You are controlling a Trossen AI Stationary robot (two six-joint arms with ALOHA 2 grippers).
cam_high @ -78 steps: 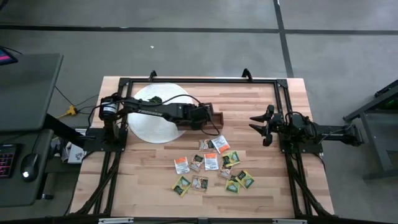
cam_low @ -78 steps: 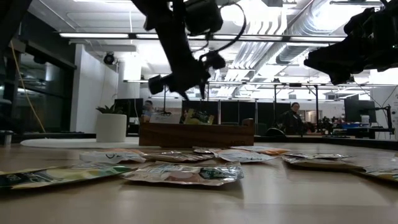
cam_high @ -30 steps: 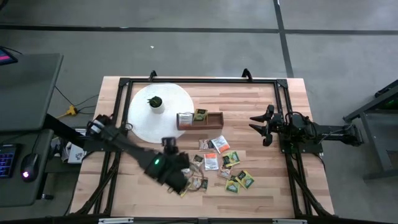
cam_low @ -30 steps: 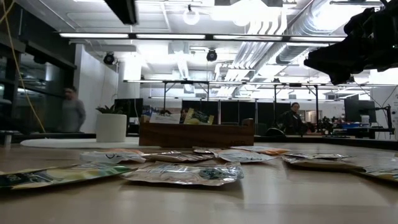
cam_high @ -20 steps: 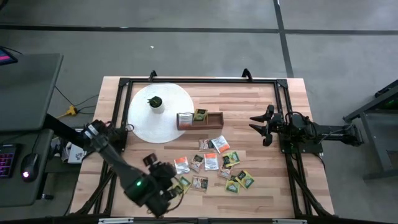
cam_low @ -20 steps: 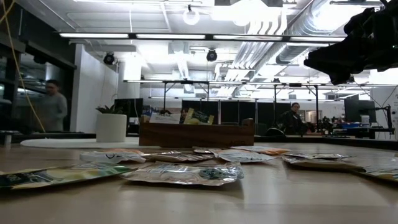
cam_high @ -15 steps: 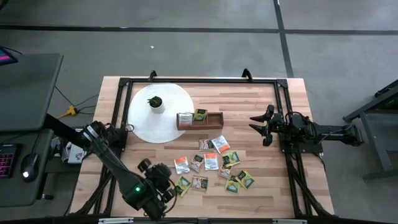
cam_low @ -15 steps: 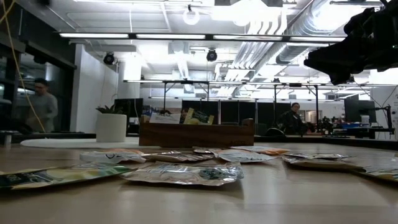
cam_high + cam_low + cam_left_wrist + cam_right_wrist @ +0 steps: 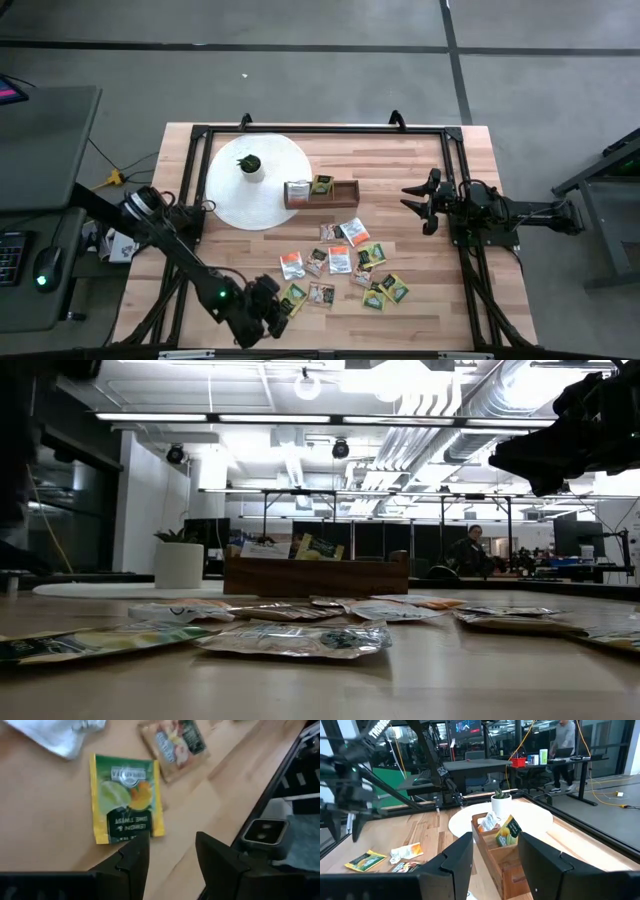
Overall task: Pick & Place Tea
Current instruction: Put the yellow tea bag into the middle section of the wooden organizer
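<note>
Left hand (image 9: 272,312), fingers spread, has swung from box to green-yellow sachet (image 9: 126,797).

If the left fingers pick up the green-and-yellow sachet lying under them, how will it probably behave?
The green-and-yellow sachet lies flat on the table, so it is probably thin and hard to get under. Its glossy wrapper may slip. It looks light and floppy, likely sagging when lifted.

White sachet (image 9: 65,740) cut off by the frame edge
</note>
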